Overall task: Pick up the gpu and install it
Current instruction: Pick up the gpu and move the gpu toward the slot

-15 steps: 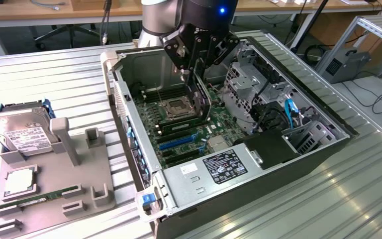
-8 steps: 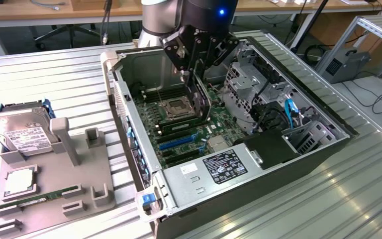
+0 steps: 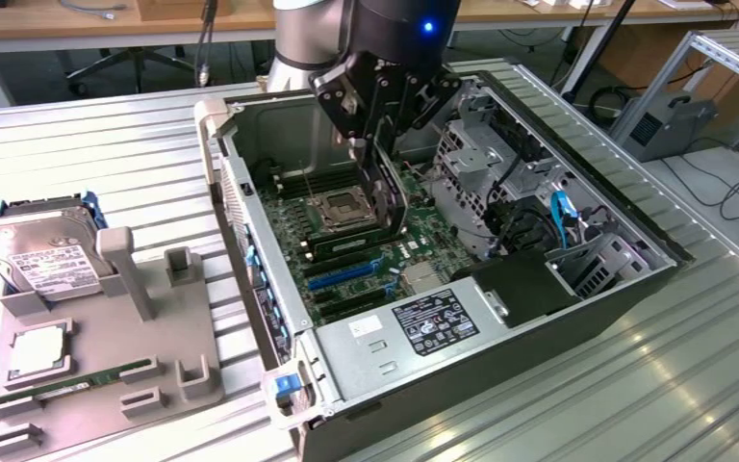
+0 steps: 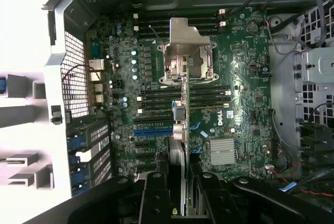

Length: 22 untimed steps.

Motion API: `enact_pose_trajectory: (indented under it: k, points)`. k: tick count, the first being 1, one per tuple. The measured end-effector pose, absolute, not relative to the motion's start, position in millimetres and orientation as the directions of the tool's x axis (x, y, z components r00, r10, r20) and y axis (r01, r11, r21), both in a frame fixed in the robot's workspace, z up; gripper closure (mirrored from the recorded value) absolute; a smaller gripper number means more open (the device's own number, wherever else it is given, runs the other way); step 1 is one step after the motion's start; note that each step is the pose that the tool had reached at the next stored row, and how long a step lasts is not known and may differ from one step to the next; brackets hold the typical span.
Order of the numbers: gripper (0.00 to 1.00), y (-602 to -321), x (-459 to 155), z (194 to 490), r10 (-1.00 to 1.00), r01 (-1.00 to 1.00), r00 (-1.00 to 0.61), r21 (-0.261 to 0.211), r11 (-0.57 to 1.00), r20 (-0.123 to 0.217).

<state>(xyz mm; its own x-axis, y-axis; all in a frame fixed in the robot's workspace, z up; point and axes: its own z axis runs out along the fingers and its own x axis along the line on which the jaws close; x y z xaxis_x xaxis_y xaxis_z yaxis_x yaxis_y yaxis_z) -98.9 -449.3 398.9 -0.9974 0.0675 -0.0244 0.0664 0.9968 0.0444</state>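
The gripper [image 3: 383, 140] apparently clasps the gpu [image 3: 391, 204].

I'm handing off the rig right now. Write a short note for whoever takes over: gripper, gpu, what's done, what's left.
Gripper: shut on the gpu, which it holds edge-on inside the open case.
Gpu: hangs over the motherboard, beside the CPU socket; I can't tell if it touches the board.
Done: gpu picked up and lowered into the case.
Left: gpu is not seated in a slot; the blue slot is empty.
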Motion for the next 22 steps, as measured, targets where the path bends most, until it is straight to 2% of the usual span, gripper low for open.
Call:
enact_pose_trajectory:
  k: [22]
  points:
    - [0.74,-449.3,-98.8,392.6,0.066,0.065,-0.998,0.044,0.997,-0.024]
